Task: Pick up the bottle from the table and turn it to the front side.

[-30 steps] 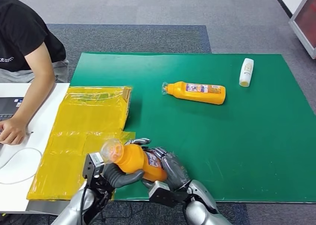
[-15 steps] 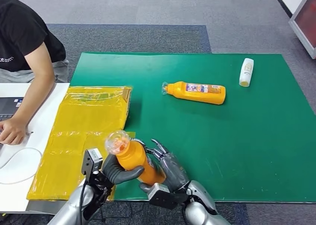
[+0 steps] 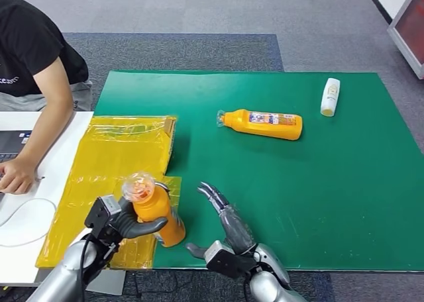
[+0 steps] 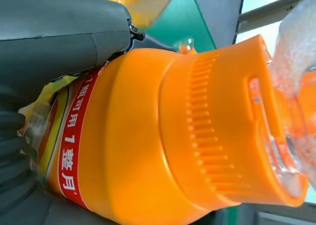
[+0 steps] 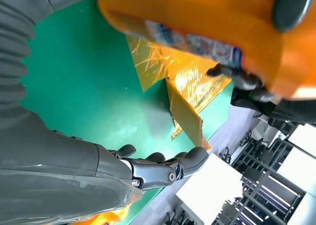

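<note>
My left hand (image 3: pixel 122 221) grips an orange bottle (image 3: pixel 156 213) with a clear cap, held nearly upright above the near left edge of the green mat (image 3: pixel 324 202). Up close in the left wrist view, the orange bottle (image 4: pixel 156 136) shows its ribbed orange collar and red label strip. My right hand (image 3: pixel 227 226) hovers just right of the bottle with fingers spread, holding nothing. The right wrist view looks past the right hand (image 5: pixel 111 170) at the bottle (image 5: pixel 231 32). A second orange bottle (image 3: pixel 262 124) lies on its side mid-mat.
A yellow film-covered flat box (image 3: pixel 114 166) lies left of the mat. A small white bottle (image 3: pixel 330 96) lies at the far right. A person in a black shirt (image 3: pixel 30 50) leans over the white table (image 3: pixel 59 156) at left, hand by a laptop.
My right hand let go of the bottle and opened its fingers. My left hand carried the bottle leftward and tipped it more upright, over the yellow film.
</note>
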